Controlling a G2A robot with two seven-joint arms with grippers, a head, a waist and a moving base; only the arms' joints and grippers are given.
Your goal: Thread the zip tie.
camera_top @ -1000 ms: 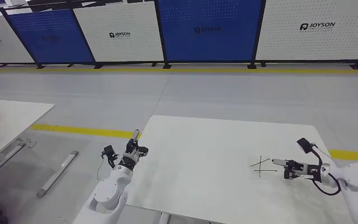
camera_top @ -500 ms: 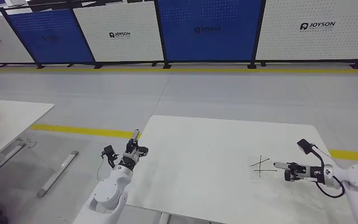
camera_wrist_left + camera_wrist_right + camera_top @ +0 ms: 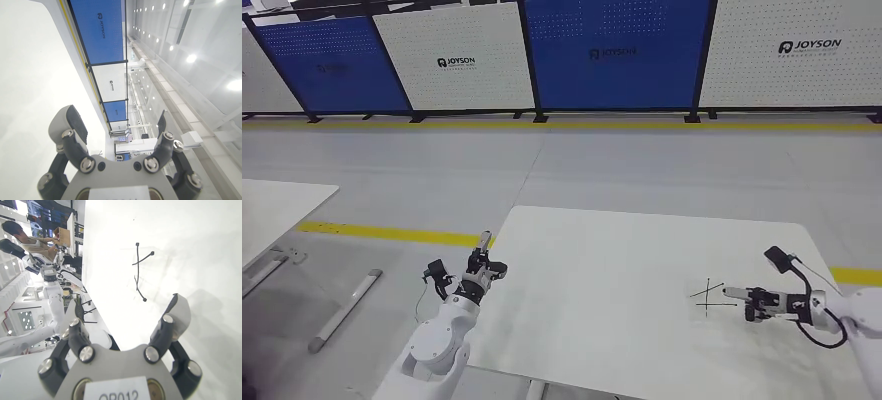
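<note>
Zip ties (image 3: 138, 272) lie crossed on the bench (image 3: 189, 237) just ahead of your right claw (image 3: 124, 300), wide open and empty like the left claw (image 3: 116, 111); pinching at the crossing could lift two.

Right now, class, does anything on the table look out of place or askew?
Nothing is spilled or damaged. The three thin black plastic zip ties lie crossed over one another on the white table, just ahead of the open right gripper.
</note>
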